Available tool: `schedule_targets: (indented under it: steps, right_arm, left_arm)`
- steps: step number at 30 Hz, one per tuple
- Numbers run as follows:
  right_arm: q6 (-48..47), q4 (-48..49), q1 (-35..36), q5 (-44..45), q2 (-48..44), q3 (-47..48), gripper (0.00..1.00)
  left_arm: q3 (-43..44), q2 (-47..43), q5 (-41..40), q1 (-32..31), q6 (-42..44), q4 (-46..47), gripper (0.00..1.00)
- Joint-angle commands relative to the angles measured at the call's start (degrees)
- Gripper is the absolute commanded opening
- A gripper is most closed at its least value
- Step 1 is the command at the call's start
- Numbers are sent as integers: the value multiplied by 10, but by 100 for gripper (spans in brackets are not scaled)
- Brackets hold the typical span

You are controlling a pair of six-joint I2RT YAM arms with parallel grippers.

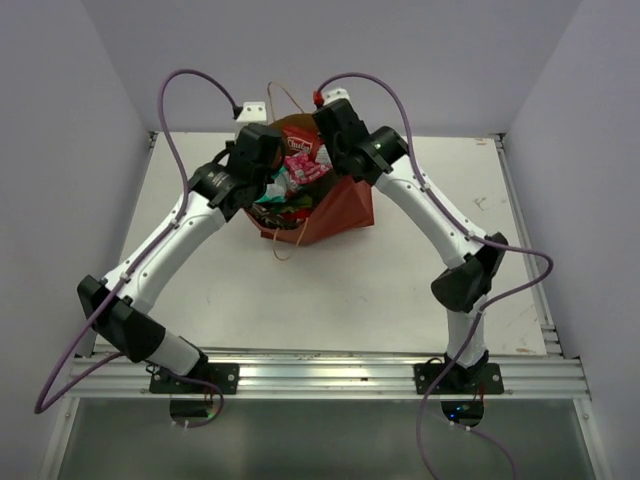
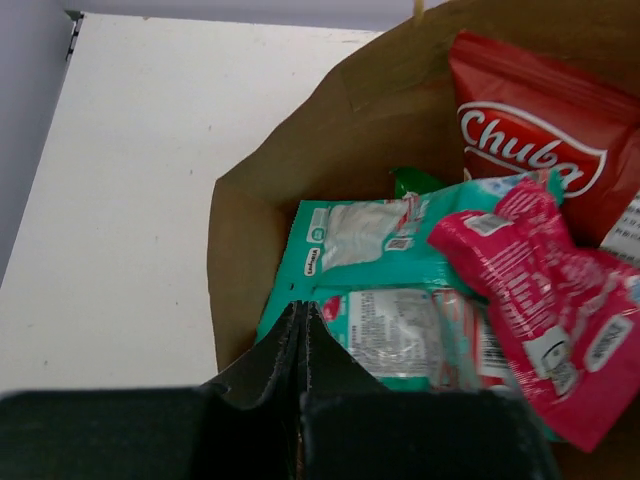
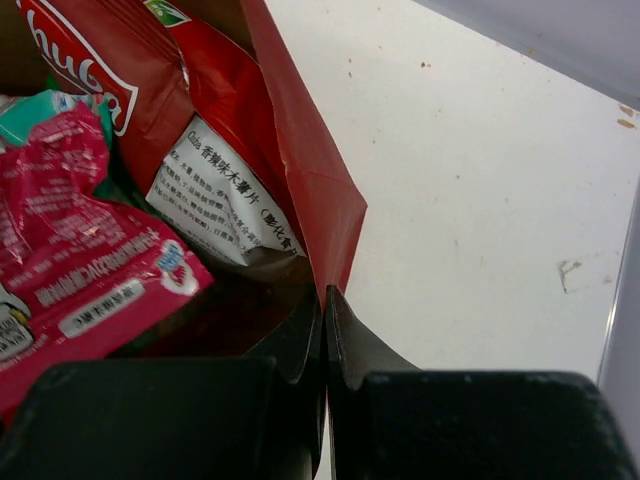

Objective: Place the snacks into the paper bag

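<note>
Snacks (image 2: 400,250) inside paper bag (image 2: 265,200)

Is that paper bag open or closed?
Open: left pincer and right pincer pinch the paper bag at its rim; red packet, teal packet and pink packet show inside.

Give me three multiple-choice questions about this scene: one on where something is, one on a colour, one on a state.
1. Where does the pink packet lie?
A) outside the bag
B) inside the paper bag
C) held in an end effector

2. What colour is the packet with the white oval logo?
A) red
B) blue
C) yellow

3. How is the right end effector?
A) wide open
B) shut on the paper bag's rim
C) shut on a packet

Answers:
1 B: the bag's walls rise around it.
2 A: its surface is red around the logo.
3 B: its fingers meet with the rim pinched between.
</note>
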Motion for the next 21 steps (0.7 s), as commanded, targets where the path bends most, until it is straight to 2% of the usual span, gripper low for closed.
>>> schedule_targets:
  steps: [1,7,12,15,17,18,19,20,21]
  right_arm:
    - [17,-46,18,42,-130,22,0]
    - [109,-106,44,56,-227,-113,0]
    - [141,-72,44,32,-298,-295,0]
    - [155,-62,44,18,-305,-340,0]
    - [161,-52,45,9,-311,-367,0]
    - [161,-42,45,6,-312,-374,0]
    - [162,-37,45,-1,-313,-380,0]
    - [162,-34,44,-2,-315,-389,0]
    - [162,-31,45,-5,-313,-391,0]
  left_arm:
    - [29,-59,-44,-33,-59,-49,0]
    - [6,-89,-54,-93,-132,-135,0]
    - [3,-82,-64,-127,-187,-195,0]
    - [0,-75,-60,-129,-208,-232,0]
    - [-19,-81,-33,-129,-202,-217,0]
    - [-26,-84,-25,-129,-201,-207,3]
    - [-39,-88,-11,-129,-202,-192,11]
    - [-44,-90,-3,-129,-197,-184,29]
    - [-48,-92,3,-130,-195,-178,35]
